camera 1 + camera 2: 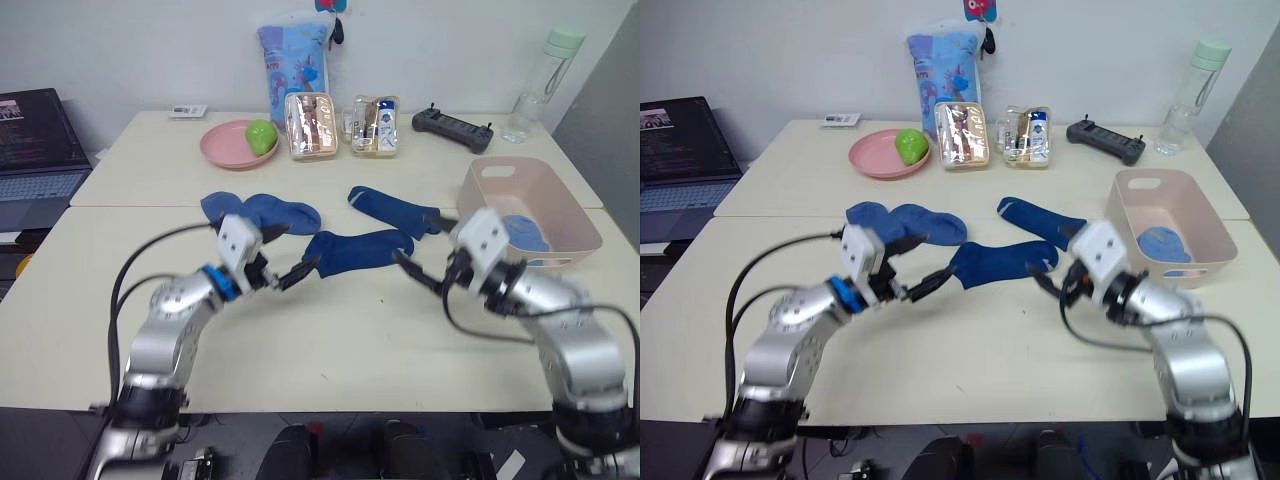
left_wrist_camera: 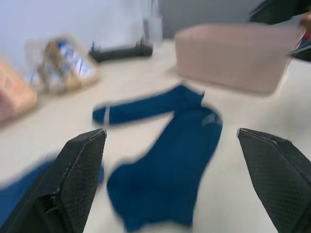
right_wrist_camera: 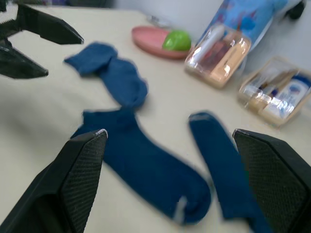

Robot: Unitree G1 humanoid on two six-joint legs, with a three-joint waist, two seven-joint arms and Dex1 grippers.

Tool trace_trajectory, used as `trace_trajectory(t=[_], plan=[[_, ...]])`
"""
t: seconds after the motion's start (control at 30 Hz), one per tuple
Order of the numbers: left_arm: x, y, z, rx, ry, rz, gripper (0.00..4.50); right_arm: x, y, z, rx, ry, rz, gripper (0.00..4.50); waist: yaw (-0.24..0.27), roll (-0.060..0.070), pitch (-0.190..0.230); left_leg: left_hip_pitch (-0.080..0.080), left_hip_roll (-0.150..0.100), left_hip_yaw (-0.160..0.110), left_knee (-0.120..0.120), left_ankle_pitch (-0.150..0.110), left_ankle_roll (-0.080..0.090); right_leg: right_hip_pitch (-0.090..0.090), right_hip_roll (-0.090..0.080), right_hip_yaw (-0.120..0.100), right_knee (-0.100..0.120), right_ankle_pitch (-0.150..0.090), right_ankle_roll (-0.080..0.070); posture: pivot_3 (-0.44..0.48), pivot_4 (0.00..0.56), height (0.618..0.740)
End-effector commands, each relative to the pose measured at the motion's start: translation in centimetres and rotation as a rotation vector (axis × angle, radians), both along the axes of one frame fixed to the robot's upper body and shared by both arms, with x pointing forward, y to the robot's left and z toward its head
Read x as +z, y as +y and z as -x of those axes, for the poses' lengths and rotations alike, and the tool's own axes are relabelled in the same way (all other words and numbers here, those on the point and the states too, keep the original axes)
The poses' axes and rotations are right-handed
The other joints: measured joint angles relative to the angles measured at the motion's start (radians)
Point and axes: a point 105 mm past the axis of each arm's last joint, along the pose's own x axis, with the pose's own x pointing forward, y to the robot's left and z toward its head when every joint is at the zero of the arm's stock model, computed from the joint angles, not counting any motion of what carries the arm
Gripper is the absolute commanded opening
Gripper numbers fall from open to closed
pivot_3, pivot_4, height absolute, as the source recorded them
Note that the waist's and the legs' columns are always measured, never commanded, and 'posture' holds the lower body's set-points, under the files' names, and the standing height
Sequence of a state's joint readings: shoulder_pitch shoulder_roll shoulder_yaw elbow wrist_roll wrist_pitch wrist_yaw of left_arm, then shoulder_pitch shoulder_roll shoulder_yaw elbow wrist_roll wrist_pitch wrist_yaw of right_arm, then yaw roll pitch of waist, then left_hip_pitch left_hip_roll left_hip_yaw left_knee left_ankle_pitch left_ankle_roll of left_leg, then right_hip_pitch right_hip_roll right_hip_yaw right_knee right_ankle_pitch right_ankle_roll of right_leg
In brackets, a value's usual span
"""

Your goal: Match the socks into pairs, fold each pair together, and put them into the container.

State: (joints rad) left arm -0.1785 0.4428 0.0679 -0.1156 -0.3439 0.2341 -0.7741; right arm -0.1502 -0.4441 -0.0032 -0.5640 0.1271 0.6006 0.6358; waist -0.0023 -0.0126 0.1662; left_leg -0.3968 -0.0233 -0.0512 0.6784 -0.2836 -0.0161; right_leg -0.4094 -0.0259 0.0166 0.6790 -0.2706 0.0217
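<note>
while three socks are lying mid-table, the middle sock (image 1: pixel 358 250) is sitting between the left gripper (image 1: pixel 290 271) and right gripper (image 1: pixel 420 268), both gaping wide and empty. one folded pair is resting in the container (image 1: pixel 530 180) near the right edge. grabbing unmatched shades is risking mispairing.

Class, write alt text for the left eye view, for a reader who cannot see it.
Two robot arms reach over a cream table, the left claw and right claw both open on either side of a dark blue sock. Two more blue socks lie behind it, and a pink tub on the right holds a folded blue pair.
</note>
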Motion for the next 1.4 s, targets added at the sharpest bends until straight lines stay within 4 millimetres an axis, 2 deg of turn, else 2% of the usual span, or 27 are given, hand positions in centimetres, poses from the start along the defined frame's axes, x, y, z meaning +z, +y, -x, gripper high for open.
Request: trace_trajectory(t=[0.03, 0.1, 0.23, 0.33, 0.47, 0.57, 0.7, 0.77, 0.9, 1.07, 1.13, 1.3, 1.33, 1.4], plan=[[-0.1, 0.6, 1.3, 0.046, -0.058, -0.007, 4.5, 0.0, -0.5, 0.7, -0.069, -0.061, -0.001, 4.47, 0.0, 0.0, 0.0, 0.0, 0.0, 0.0, 0.0, 0.0, 0.0, 0.0, 0.0, 0.0, 0.001, 0.0, 0.0, 0.0, 0.15, 0.74], [-1.8, 1.3, 2.4, 0.098, -0.03, -0.013, 4.5, -2.0, -1.3, 1.5, -0.113, -0.045, 0.034, 4.47, 0.0, 0.0, 0.0, 0.003, 0.0, 0.0, 0.0, 0.0, 0.0, 0.002, 0.0, 0.0, 0.0, 0.0, -0.001, 0.0, 0.15, 0.74], [-3.4, 2.2, 4.2, 0.164, 0.001, -0.019, 4.5, -4.2, -2.5, 3.3, -0.198, 0.005, 0.013, 4.47, 0.0, -0.001, 0.0, 0.005, 0.0, 0.0, -0.001, 0.0, 0.0, 0.004, 0.0, -0.001, -0.001, 0.0, -0.001, 0.0, 0.15, 0.74], [-3.9, 2.3, 4.9, 0.165, 0.023, -0.018, 4.5, -4.8, -2.5, 4.1, -0.2, 0.045, -0.005, 4.47, 0.0, -0.001, 0.0, 0.005, 0.0, 0.0, -0.001, 0.0, 0.0, 0.004, 0.0, 0.0, 0.0, 0.0, 0.0, 0.0, 0.15, 0.74], [-3.8, 2.2, 4.7, 0.155, 0.024, -0.02, 4.5, -4.6, -2.4, 3.8, -0.2, 0.042, -0.011, 4.47, -0.001, -0.001, -0.001, 0.006, 0.0, 0.001, -0.001, 0.0, 0.0, 0.005, 0.001, -0.001, 0.0, 0.0, 0.0, 0.0, 0.15, 0.74], [-3.0, 1.9, 3.1, 0.128, -0.005, -0.047, 4.5, -4.6, -2.1, 3.1, -0.181, 0.05, 0.011, 4.47, -0.001, -0.001, -0.001, 0.006, 0.0, 0.001, -0.001, 0.0, 0.0, 0.005, 0.001, -0.001, 0.0, 0.0, 0.0, 0.0, 0.15, 0.74], [-1.5, 1.6, -0.3, 0.106, -0.034, -0.073, 4.5, -2.8, -2.1, 0.8, -0.22, 0.032, -0.06, 4.47, -0.001, -0.002, -0.001, 0.006, 0.0, 0.001, -0.001, 0.0, 0.0, 0.005, 0.002, -0.001, 0.0, 0.0, 0.0, 0.0, 0.15, 0.74], [-1.1, 1.4, -1.3, 0.096, -0.038, -0.078, 4.5, -2.3, -2.0, 0.1, -0.23, 0.035, -0.076, 4.47, -0.001, -0.002, -0.002, 0.006, 0.0, 0.001, -0.001, 0.0, 0.0, 0.005, 0.003, -0.001, 0.0, 0.0, 0.0, 0.0, 0.15, 0.74], [0.7, -0.5, -5.1, 0.06, -0.048, -0.06, 4.5, -1.4, -1.9, -3.9, -0.273, 0.054, -0.088, 4.47, -0.002, -0.003, -0.001, 0.006, 0.0, 0.001, -0.001, 0.0, 0.0, 0.004, 0.003, -0.002, 0.0, 0.0, 0.0, 0.0, 0.15, 0.74], [-0.6, -2.0, -7.8, 0.059, 0.026, -0.125, 4.5, -1.0, -1.1, -6.7, -0.288, 0.128, -0.168, 4.47, -0.004, -0.003, -0.002, 0.006, 0.0, 0.001, -0.001, 0.0, 0.0, 0.004, 0.004, -0.002, 0.0, 0.0, 0.0, 0.0, 0.15, 0.74], [-0.9, -2.1, -8.3, 0.072, 0.015, -0.146, 4.5, -1.5, -0.5, -7.0, -0.28, 0.17, -0.189, 4.47, -0.006, -0.003, -0.002, 0.005, 0.0, 0.002, -0.001, 0.0, 0.0, 0.003, 0.004, -0.001, 0.0, 0.0, 0.0, 0.0, 0.15, 0.74], [-3.1, -2.8, -8.4, 0.064, 0.082, -0.21, 4.5, -3.5, 0.3, -8.2, -0.325, 0.25, -0.213, 4.47, -0.007, -0.003, -0.002, 0.004, 0.001, 0.001, -0.001, 0.0, 0.0, 0.002, 0.003, 0.0, 0.001, 0.0, 0.0, 0.0, 0.15, 0.74], [-3.5, -2.8, -8.4, 0.064, 0.103, -0.22, 4.5, -3.8, 0.4, -8.5, -0.345, 0.265, -0.226, 4.3, -0.007, -0.003, -0.002, 0.004, 0.001, 0.001, -0.001, 0.0, 0.0, 0.002, 0.003, 0.0, 0.001, 0.0, 0.0, 0.0, 0.15, 0.74], [-4.0, -2.8, -8.2, 0.06, 0.128, -0.228, 4.11, -4.0, 1.0, -8.7, -0.351, 0.29, -0.261, 3.83, -0.007, -0.003, -0.002, 0.005, 0.0, 0.002, -0.001, 0.0, 0.0, 0.002, 0.003, 0.0, 0.001, 0.0, 0.0, 0.0, 0.15, 0.74]])
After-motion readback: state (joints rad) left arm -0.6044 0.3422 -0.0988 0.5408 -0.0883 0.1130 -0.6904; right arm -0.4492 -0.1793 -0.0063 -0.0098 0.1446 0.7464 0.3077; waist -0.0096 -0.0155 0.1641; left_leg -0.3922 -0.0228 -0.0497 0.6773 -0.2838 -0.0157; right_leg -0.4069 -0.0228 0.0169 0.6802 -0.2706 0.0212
